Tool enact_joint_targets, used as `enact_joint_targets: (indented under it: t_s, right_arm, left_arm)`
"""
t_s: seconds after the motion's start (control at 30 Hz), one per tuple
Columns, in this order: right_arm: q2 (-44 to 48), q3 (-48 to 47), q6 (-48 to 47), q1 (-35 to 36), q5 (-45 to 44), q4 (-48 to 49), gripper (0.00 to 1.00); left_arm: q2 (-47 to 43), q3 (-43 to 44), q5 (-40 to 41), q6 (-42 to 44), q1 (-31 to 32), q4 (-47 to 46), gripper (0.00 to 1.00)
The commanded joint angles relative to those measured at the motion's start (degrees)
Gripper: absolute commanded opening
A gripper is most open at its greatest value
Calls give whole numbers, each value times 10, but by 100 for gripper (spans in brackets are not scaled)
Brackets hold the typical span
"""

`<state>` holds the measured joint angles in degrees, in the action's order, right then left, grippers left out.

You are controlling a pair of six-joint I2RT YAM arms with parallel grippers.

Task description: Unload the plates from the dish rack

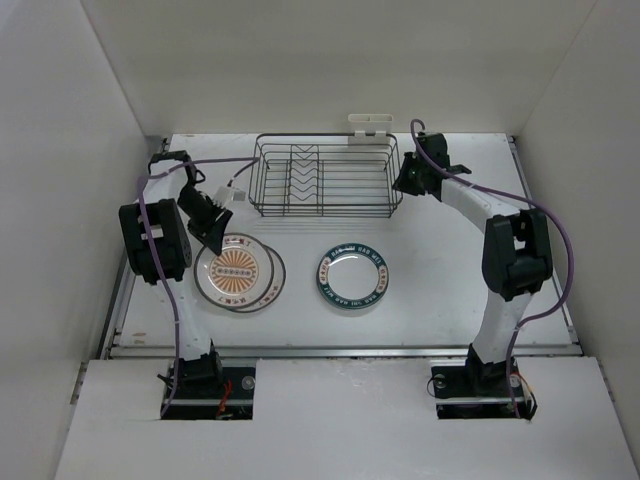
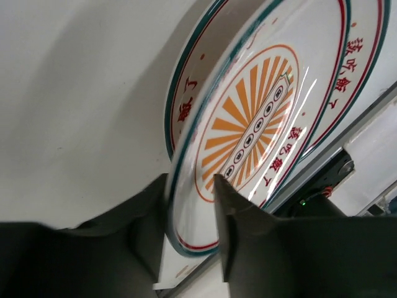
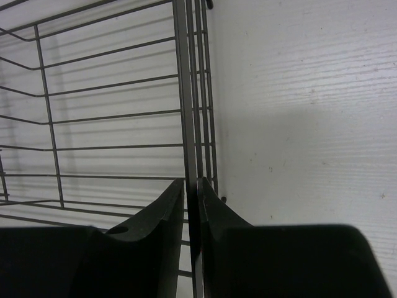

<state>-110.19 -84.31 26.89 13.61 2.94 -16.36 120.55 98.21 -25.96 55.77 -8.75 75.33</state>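
The dark wire dish rack (image 1: pixel 325 180) stands at the back centre with no plate showing in it. Two orange sunburst plates (image 1: pixel 236 268) lie stacked on the table at the left, the lower plate (image 1: pixel 273 285) peeking out to the right. A green-rimmed plate (image 1: pixel 353 277) lies flat at centre. My left gripper (image 1: pixel 214 238) (image 2: pixel 190 180) straddles the upper sunburst plate's (image 2: pixel 254 118) rim, jaws slightly apart, open. My right gripper (image 1: pixel 401 183) (image 3: pixel 191 181) sits at the dish rack's (image 3: pixel 111 112) right end, its jaws parted a sliver around the top rim bar.
A small white caddy (image 1: pixel 372 122) is clipped to the rack's far side. White walls close in the table at left, back and right. The table's front rail (image 1: pixel 340 350) runs just past the plates.
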Motion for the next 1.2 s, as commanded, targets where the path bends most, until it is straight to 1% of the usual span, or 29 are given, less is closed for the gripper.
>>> enact_joint_targets:
  t_s: [0.0,0.03,0.07,0.23,0.37,0.5,0.57,0.6,0.63,0.7,0.73,0.9,1.0,1.07,1.1,1.13,1.17]
  right_arm:
    - [6,-7,11,11,16,-3,21]
    - [6,-13,11,11,16,-3,21]
    - [1,-13,11,11,16,-3,22]
    - [1,-18,11,11,16,-8,22]
    - [1,-18,11,11,16,-8,22]
    - [1,-13,11,11,16,-8,22]
    - [1,-13,11,11,16,-8,22]
    - [7,-13,11,11,16,-8,22]
    - [7,-8,11,11,16,-8,22]
    - [20,-8,4,11,16,-8,22]
    - [20,-8,4,11,16,-8,26]
    - [25,-8,-1,11,22,-8,26]
    - [40,-8,-6,11,16,-8,27]
    - [63,-8,-12,11,-2,-15,27]
    - [73,-8,-12,11,-21,-20,31]
    - [98,-8,-18,11,-31,-20,35]
    - [111,-8,-25,11,-41,-26,43]
  left_arm:
    - [-8,0,13,28,-1,151,35]
    - [-8,-7,13,34,-1,151,43]
    - [-8,-7,13,34,7,151,46]
    - [-24,-47,13,50,29,151,47]
    - [-38,-65,-26,56,39,151,47]
    - [-44,-71,-26,56,46,151,50]
    - [-50,-58,-19,56,46,151,54]
    - [-50,-48,-14,43,41,144,59]
    - [-57,-41,-14,43,36,144,60]
    - [-72,-28,-33,43,30,144,66]
    - [-83,-21,-52,43,30,144,71]
    - [-94,-14,-70,43,30,151,72]
    - [-123,-2,-106,28,16,151,72]
    - [-144,6,-120,-16,4,126,72]
    - [-169,11,-120,-52,-5,104,74]
    - [-184,11,-114,-145,-5,42,81]
    - [-200,11,-99,-195,-13,6,86]
